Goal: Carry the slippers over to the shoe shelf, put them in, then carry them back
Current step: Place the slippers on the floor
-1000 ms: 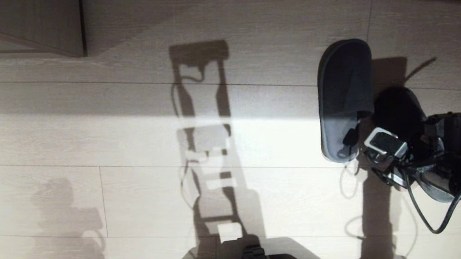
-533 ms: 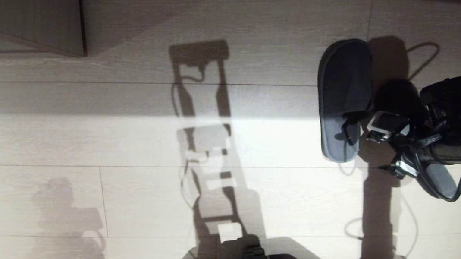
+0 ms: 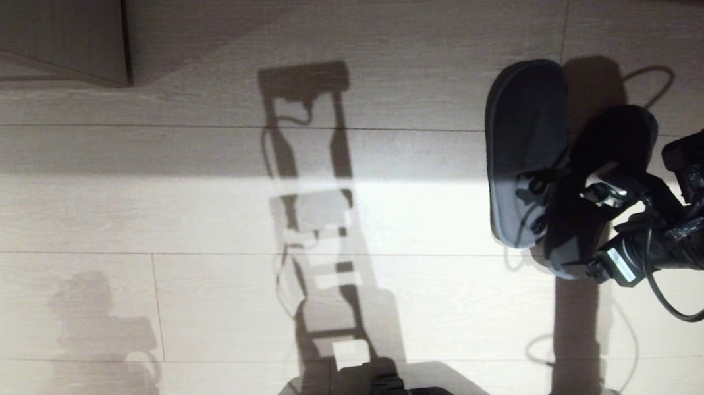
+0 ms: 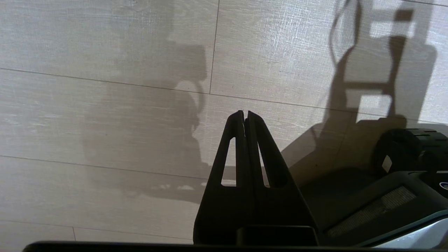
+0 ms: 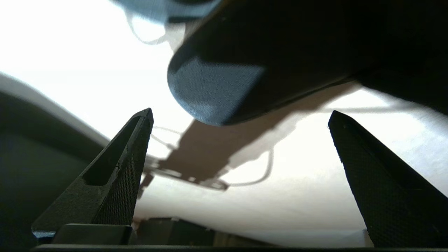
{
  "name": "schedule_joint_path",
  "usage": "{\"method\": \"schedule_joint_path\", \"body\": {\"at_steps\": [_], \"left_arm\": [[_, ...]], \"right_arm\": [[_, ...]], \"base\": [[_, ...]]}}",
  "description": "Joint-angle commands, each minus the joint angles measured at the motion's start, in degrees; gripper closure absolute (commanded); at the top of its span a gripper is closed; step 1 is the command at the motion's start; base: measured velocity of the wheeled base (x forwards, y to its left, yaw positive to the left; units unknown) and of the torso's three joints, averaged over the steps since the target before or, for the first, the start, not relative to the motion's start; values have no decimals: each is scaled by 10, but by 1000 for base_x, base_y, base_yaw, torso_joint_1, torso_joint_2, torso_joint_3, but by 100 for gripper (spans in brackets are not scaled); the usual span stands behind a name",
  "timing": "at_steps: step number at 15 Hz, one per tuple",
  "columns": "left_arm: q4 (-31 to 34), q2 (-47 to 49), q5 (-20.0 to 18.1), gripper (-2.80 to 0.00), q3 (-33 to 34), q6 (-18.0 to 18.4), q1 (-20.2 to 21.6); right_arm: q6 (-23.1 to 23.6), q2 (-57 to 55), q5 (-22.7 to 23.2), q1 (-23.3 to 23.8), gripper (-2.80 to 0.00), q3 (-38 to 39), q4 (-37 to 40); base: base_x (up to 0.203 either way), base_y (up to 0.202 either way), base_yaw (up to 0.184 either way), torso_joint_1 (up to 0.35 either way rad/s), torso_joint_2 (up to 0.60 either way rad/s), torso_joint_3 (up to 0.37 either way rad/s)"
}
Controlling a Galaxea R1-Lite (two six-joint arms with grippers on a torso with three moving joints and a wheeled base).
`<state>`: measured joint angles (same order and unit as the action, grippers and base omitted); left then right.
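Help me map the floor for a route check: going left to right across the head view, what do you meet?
Corner of the pale wood cabinet at far left → the robot's own shadow mid-floor → the flat slipper → the second slipper, lying askew against it → the right gripper, fingers open, at that slipper.

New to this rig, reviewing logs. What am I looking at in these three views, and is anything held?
It is a wheeled robot with two arms. The head view looks down at a pale plank floor; the other two come from cameras behind each gripper's fingers.

Two dark slippers lie on the floor: one slipper flat, the second slipper beside it, angled against it and partly hidden by the arm.

The right gripper is low at the second slipper's heel end, jaws wide apart, holding nothing.

The left gripper is parked over bare floor, jaws shut and empty. The long dark shapes are the robot's shadows.
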<state>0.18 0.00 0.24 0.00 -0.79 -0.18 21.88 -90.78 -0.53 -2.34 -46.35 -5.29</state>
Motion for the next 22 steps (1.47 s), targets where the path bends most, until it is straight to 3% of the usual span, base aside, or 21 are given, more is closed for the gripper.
{"method": "schedule_joint_path", "body": {"at_steps": [1,3,7,10,13,17,18,20,22], "left_arm": [[0,0,0,0,1,-1,0],[0,-1,0,0,1,0,0],[0,0,0,0,1,0,0],[0,-1,0,0,1,0,0],[0,-1,0,0,1,0,0],[0,-1,0,0,1,0,0],[0,-1,0,0,1,0,0],[0,-1,0,0,1,-1,0],[0,-1,0,0,1,0,0]], "right_arm": [[0,17,11,1,-280,23,-1],[-2,20,30,1,-280,29,-1],[-8,77,16,3,-280,67,-33],[-23,114,-12,4,-280,144,-158],[-93,109,38,50,-280,186,-329],[-103,85,57,124,-280,178,-384],[-106,75,76,146,0,178,-422],[-106,63,85,158,0,174,-443],[-98,8,85,200,0,160,-475]], "base": [[0,0,0,0,0,0],[0,0,0,0,0,0],[0,0,0,0,0,0],[0,0,0,0,0,0],[0,0,0,0,0,0],[0,0,0,0,0,0],[0,0,0,0,0,0],[0,0,0,0,0,0],[0,0,0,0,0,0]]}}
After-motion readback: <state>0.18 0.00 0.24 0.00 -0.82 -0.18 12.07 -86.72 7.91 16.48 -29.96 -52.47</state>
